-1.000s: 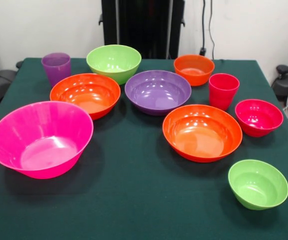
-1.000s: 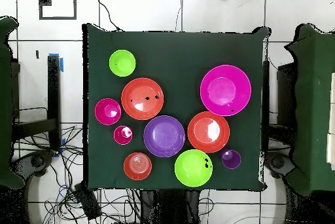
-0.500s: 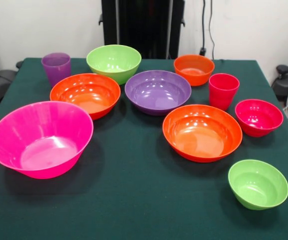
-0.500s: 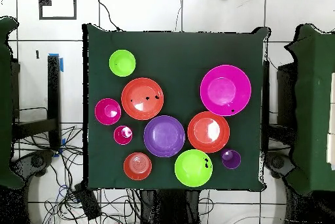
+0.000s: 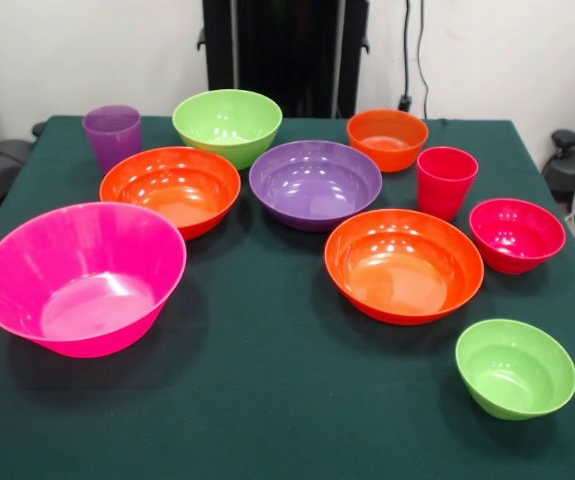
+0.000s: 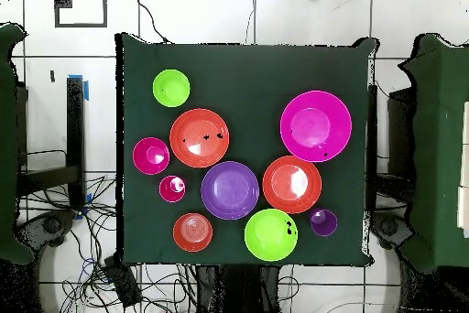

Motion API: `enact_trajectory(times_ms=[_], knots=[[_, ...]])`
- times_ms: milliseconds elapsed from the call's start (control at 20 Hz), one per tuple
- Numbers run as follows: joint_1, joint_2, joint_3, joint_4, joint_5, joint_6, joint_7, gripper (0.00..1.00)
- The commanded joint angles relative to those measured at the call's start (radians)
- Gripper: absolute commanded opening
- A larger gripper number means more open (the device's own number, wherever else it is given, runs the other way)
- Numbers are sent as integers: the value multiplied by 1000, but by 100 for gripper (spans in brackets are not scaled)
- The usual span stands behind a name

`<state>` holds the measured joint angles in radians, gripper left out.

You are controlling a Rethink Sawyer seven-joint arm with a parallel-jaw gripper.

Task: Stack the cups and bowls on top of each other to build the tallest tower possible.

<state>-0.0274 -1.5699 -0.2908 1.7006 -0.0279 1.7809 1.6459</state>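
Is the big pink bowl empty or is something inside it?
Empty. The pink bowl stands upright and only its bare shiny bottom shows inside, in both views.

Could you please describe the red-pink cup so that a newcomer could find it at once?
On the green table, find the big orange bowl right of centre in the front view. Just behind it stands the red-pink cup, taller and narrower than the red-pink bowl beside it.
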Motion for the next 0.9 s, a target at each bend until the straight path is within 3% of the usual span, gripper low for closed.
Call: enact_trajectory(times_ms=[50,900], knots=[[-22,30,56,35,-12,61,-90,100],[-80,28,49,80,-75,3,-208,100]])
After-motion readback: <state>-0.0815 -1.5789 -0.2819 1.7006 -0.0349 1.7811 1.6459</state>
